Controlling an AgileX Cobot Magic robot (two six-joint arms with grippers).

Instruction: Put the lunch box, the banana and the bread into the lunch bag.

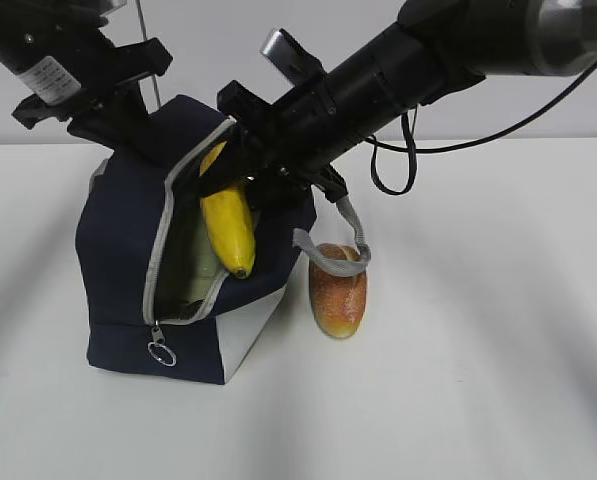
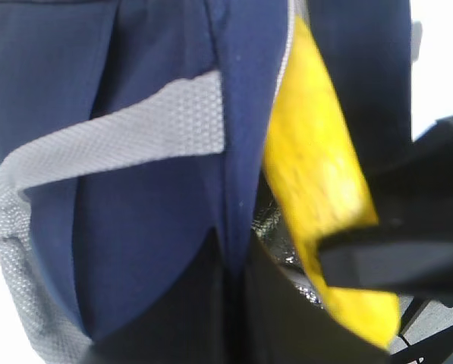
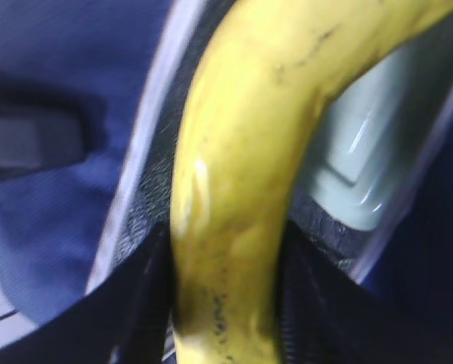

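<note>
We take the bag (image 1: 128,240) as landmark; it stands upright on the table (image 1: 478,380), zipper mouth open. Right gripper (image 1: 233,165) sits at the mouth, jaws clamped on the banana (image 1: 228,225); the banana hangs tip-down, partly inside the opening. Sage lid of the box (image 3: 355,144) shows inside the bag, behind the banana. Bread (image 1: 338,290) lies on the table just beside the bag, under a grey handle (image 1: 333,255). Left gripper (image 1: 118,115) is at the bag's top rear; its jaws are shut.

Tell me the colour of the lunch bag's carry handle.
Grey webbing on the navy lunch bag; the handle shows best in the left wrist view.
</note>
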